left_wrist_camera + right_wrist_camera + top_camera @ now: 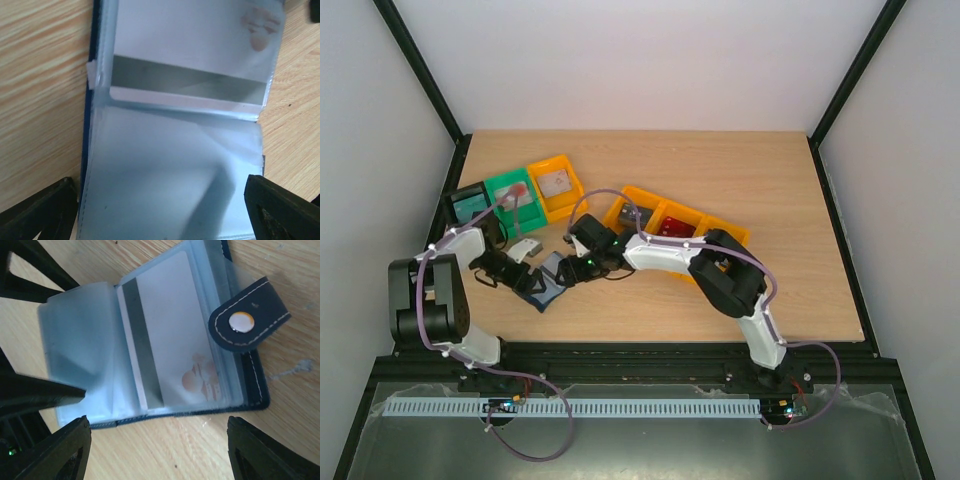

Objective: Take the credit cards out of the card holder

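The card holder [546, 288] lies open on the table between my two grippers. It is dark navy with pale blue-grey pockets [170, 165] and a snap tab [248, 315]. A white credit card with a grey stripe and reddish print [172, 340] sits in one pocket and also shows in the left wrist view [190, 35]. My left gripper [165, 212] is open, its fingers straddling a raised pocket leaf. My right gripper [160, 450] is open and empty, over bare table beside the holder's long edge. Any other cards in the holder are hidden.
Small black [468, 205], green [515, 193] and orange [558, 183] bins stand at the back left, each with a card-like thing inside. An orange three-compartment tray [675, 222] lies behind the right arm.
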`<action>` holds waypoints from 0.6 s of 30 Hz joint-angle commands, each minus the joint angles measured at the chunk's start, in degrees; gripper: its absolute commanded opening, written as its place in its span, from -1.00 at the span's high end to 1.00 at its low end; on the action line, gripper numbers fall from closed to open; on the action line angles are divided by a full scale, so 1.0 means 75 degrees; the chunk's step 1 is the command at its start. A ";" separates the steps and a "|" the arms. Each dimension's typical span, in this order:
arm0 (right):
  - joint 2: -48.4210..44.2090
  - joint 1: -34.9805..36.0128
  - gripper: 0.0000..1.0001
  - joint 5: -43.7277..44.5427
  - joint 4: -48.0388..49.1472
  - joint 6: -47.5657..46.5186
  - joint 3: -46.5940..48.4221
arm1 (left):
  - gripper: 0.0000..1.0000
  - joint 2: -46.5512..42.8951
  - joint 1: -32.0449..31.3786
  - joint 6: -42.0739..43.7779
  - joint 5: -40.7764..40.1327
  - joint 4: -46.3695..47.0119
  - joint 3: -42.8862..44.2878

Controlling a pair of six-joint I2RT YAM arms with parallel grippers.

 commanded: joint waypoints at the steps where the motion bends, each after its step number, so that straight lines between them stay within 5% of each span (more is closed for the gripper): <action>1: 0.0569 -0.0015 -0.46 -0.0483 -0.0009 0.0317 0.0446 | -0.80 0.0234 0.0013 0.0482 0.0714 -0.0042 0.0071; 8: 0.1171 -0.0086 -0.44 -0.0947 0.0319 0.0662 0.0987 | -0.16 0.0612 -0.0080 0.0529 0.0790 -0.0042 0.0173; 14: 0.1109 -0.0198 -0.40 -0.1275 0.0618 0.0843 0.0883 | 0.94 0.0451 -0.0080 0.0463 0.0976 -0.0079 0.0377; 18: 0.0189 -0.0399 -0.41 -0.1171 0.0732 0.0352 0.0281 | 0.96 -0.0091 -0.0087 0.0434 0.1012 -0.0133 0.0509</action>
